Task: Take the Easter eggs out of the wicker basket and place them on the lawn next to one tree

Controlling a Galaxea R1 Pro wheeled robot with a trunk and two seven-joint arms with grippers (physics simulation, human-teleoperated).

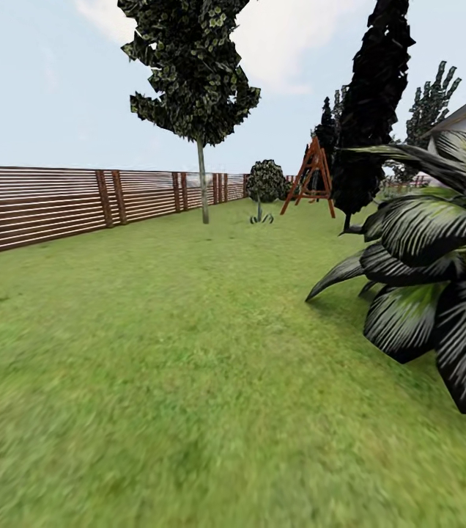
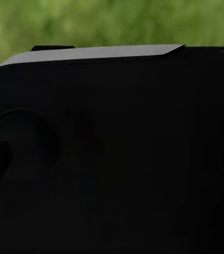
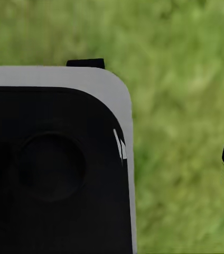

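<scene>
Grass of the lawn (image 1: 152,352) runs from the foreground up to the tree (image 1: 202,187), whose thin pale trunk stands far off, just in front of the slatted brown fence (image 1: 57,205) that encloses the garden. Right of that tree sit a small round shrub (image 1: 266,182) and a red-brown swing frame (image 1: 312,176), with an all-black columnar tree (image 1: 372,95) beyond them. Far nearer than the tree, at the right, spreads a broad-leaved dark plant (image 1: 423,264). Both wrist views show blurred grass behind a dark body with a pale edge (image 3: 120,100), probably part of the robot, so I cannot tell how either pincer's jaws stand.
</scene>
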